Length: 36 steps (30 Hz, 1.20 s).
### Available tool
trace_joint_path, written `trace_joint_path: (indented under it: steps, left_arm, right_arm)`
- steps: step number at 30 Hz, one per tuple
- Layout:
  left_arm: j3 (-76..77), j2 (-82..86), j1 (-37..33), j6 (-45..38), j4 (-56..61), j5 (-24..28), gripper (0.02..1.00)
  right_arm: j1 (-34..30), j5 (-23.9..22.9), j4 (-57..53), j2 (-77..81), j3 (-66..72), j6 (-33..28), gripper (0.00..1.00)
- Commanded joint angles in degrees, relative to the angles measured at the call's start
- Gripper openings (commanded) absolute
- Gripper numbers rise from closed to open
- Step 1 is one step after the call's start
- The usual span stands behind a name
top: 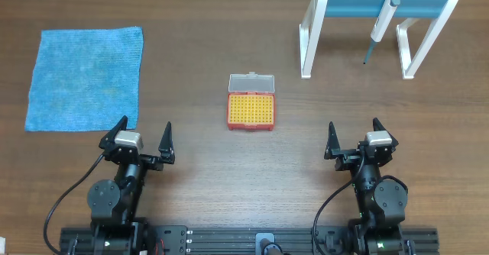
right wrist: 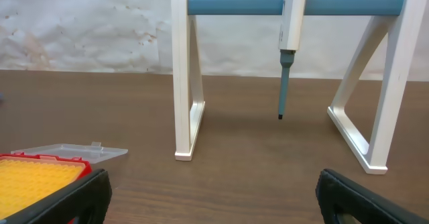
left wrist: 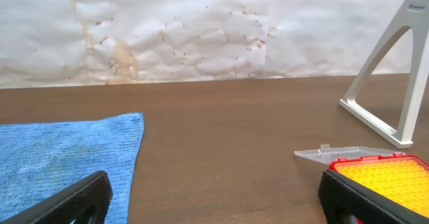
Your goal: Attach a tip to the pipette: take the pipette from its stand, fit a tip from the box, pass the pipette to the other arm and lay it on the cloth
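The pipette (top: 382,22) hangs from the blue bar of its white stand (top: 309,37) at the far right, its dark nose (right wrist: 284,83) pointing down. A red tip box (top: 250,110) with yellow tips stands in the middle, its clear lid (top: 251,82) open toward the back. The blue cloth (top: 85,77) lies flat at the far left. My left gripper (top: 143,139) rests open near the front left, just in front of the cloth's front right corner. My right gripper (top: 354,136) rests open near the front right, in front of the stand. Neither holds anything.
The stand's white legs (right wrist: 186,90) rise on either side of the pipette. A white papered wall (left wrist: 201,29) closes the back of the brown table (top: 191,41). Cables run by both arm bases along the front edge.
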<state>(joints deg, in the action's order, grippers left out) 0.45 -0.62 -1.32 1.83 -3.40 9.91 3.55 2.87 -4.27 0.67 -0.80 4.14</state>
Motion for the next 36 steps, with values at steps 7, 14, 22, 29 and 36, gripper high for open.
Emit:
trace_joint_path:
  steps: [7, 14, 22, 29, 36]
  left_arm:
    - [-0.1, 0.3, 0.1, 0.7, -0.3, -0.2, 1.0]
    - [-0.1, 0.3, 0.1, 0.7, -0.3, -0.3, 1.0]
    - [-0.1, 0.3, 0.1, 0.8, -0.3, -0.2, 1.0]
    - [-0.1, 0.3, 0.1, 0.8, -0.3, -0.3, 1.0]
    - [-0.1, 0.3, 0.1, 0.7, -0.3, -0.2, 1.0]
  right_arm:
    - [0.2, -1.0, 0.2, -0.6, 0.6, -0.4, 0.989]
    - [0.2, -1.0, 0.3, -0.6, 0.6, -0.4, 0.989]
    - [-0.1, -5.2, 3.5, 0.5, 0.5, 0.9, 0.989]
    - [-4.6, -12.7, 18.2, 22.7, -6.1, 4.2, 0.989]
    - [-9.1, -12.3, 33.3, 60.5, -24.3, -1.8, 0.989]
